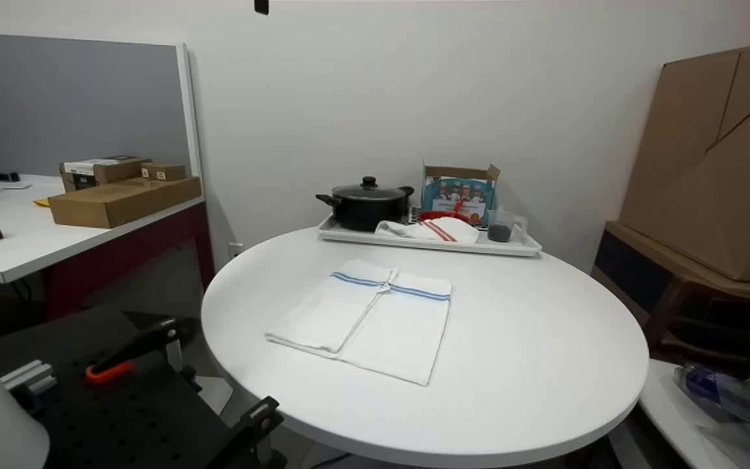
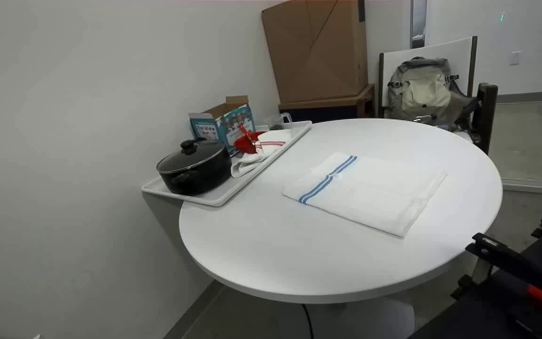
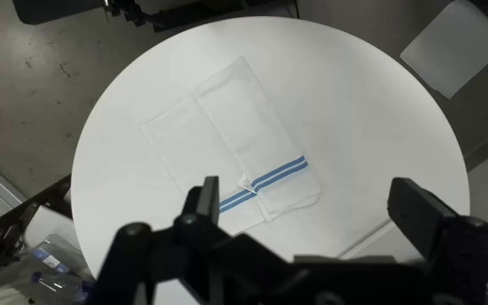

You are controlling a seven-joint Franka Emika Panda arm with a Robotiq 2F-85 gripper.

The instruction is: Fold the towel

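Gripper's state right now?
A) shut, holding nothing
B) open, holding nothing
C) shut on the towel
B: the gripper stands wide open in the wrist view, and the blue-striped white towel lies on the round white table in both exterior views, no gripper touching it.

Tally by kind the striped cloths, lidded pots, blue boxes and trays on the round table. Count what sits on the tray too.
Striped cloths: 2, the blue-striped towel and the red-striped cloth
Lidded pots: 1, the black pot
Blue boxes: 1, the open-topped box
Trays: 1, the white tray
Total: 5
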